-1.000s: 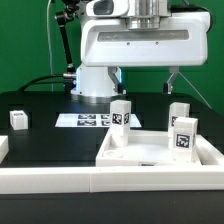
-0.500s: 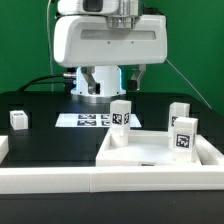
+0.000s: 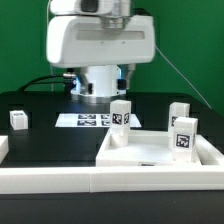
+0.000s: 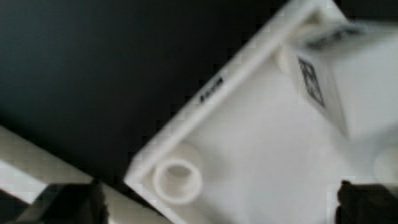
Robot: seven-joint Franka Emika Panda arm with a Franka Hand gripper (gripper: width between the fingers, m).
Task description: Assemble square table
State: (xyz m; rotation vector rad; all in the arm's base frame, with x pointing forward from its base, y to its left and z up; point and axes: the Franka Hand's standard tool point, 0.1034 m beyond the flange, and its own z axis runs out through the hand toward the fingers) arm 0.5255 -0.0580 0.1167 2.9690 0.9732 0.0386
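Tabletop (image 3: 160, 150) w/ three legs (image 3: 121, 114) upright in it, fourth leg (image 3: 17, 119) apart on table, jaws wide open, empty.

3 upright legs (image 3: 121, 114) crowding tabletop (image 3: 150, 152)

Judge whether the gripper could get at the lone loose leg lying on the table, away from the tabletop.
Probably yes. The leg lies alone on bare black table, nothing beside or over it, and the gripper hangs open above the tabletop, holding nothing.

Exterior faces arm; wrist overlooks shared tabletop (image 3: 160, 152).
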